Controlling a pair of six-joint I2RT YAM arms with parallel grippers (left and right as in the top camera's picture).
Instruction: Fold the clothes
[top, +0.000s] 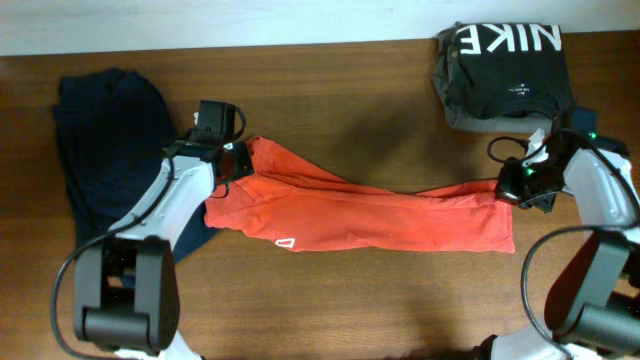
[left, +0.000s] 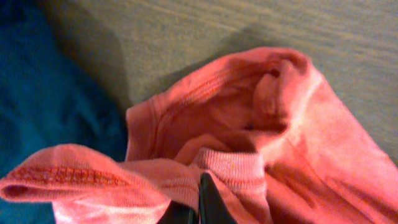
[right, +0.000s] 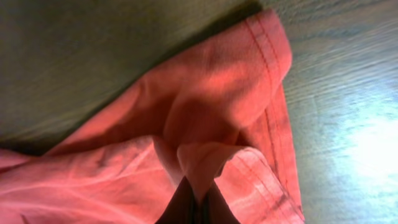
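Note:
The orange-red T-shirt (top: 370, 215) lies stretched in a long band across the middle of the table. My left gripper (top: 236, 160) is shut on its left end, near the ribbed collar (left: 233, 168). My right gripper (top: 512, 186) is shut on its right end, pinching a fold by the hem (right: 199, 162). The dark navy garment (top: 105, 140) lies crumpled at the far left, partly under my left arm, and shows as blue cloth in the left wrist view (left: 43, 106).
A black shirt with white NIKE lettering (top: 510, 60) sits folded on a grey garment (top: 490, 122) at the back right, close behind my right gripper. Brown wooden table (top: 350, 300) shows in front of the T-shirt.

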